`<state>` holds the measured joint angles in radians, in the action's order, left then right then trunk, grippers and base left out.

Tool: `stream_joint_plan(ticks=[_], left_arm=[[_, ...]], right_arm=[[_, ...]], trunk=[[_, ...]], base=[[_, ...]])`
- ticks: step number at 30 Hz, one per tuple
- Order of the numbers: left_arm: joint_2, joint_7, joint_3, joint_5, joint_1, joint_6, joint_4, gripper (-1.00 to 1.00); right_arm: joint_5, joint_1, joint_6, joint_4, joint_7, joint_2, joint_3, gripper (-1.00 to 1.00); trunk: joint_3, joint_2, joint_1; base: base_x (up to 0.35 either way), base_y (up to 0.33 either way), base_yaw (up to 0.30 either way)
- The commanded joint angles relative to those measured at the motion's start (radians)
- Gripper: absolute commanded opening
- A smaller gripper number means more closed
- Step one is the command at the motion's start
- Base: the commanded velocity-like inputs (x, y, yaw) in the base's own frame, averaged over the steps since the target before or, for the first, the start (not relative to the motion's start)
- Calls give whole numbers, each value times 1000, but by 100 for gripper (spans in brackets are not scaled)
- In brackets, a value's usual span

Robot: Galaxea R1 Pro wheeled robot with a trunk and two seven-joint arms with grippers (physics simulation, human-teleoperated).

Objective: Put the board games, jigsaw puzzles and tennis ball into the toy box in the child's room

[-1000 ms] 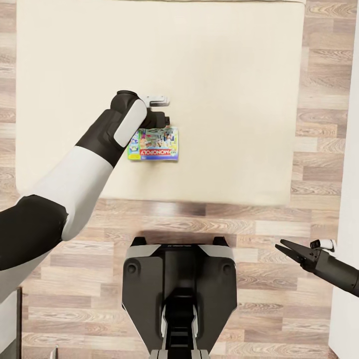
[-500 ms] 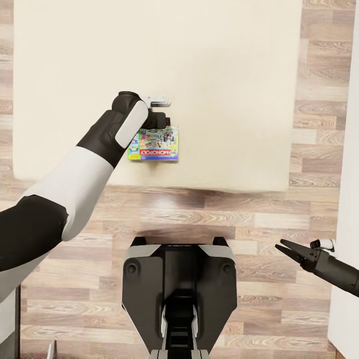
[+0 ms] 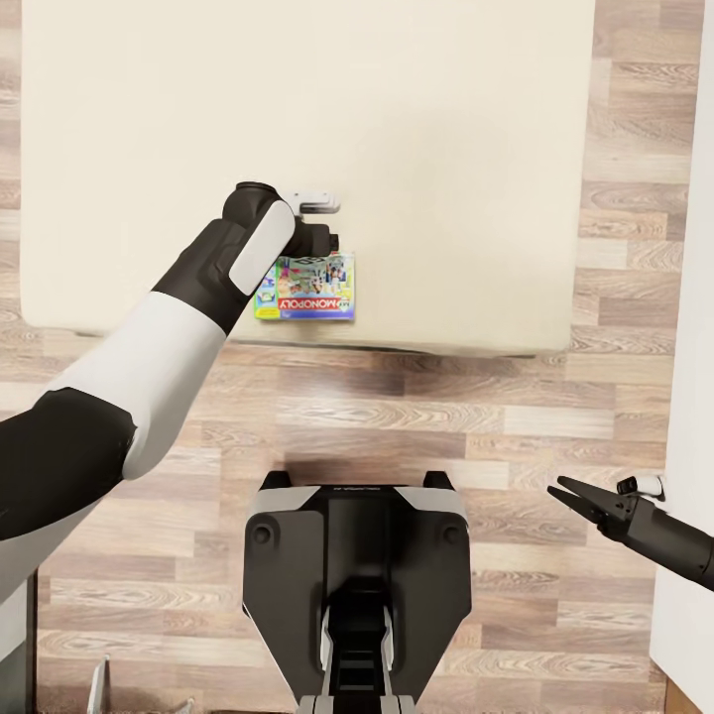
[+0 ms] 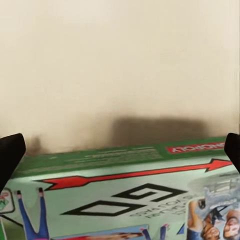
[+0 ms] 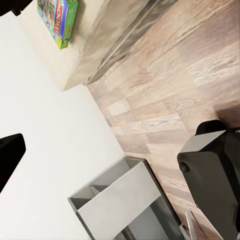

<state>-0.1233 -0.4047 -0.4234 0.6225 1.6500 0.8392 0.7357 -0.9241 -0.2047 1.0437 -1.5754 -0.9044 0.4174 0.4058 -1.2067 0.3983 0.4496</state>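
Wood-plank floor (image 3: 555, 416) in mixed brown and grey tones runs under everything. A plain white wall (image 3: 689, 297) rises along the right side. In the right wrist view, a grey open-fronted shelf unit (image 5: 122, 202) stands on the floor against the opposite wall.

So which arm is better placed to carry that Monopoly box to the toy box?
Left. Its tool is at the Monopoly box over the bed; the right tool hangs apart, above the floor.

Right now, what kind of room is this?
Likely a bedroom: a large bed with a plain beige mattress, wood-plank floor, and a Monopoly board game held at the left claw.
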Motion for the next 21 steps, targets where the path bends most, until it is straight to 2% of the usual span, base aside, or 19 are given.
stream_joint_plan(ticks=[1, 21], left_arm=[[1, -10, -3, 11, 1, 1, 1, 100], [1, -10, -3, 8, 1, 1, 1, 100]], right_arm=[[4, -1, 3, 0, -5, 0, 1, 100], [2, 0, 3, 0, -7, 0, 1, 100]], trunk=[[-1, 2, 0], [-1, 2, 0]], base=[[-85, -2, 0], [-96, 0, 0]])
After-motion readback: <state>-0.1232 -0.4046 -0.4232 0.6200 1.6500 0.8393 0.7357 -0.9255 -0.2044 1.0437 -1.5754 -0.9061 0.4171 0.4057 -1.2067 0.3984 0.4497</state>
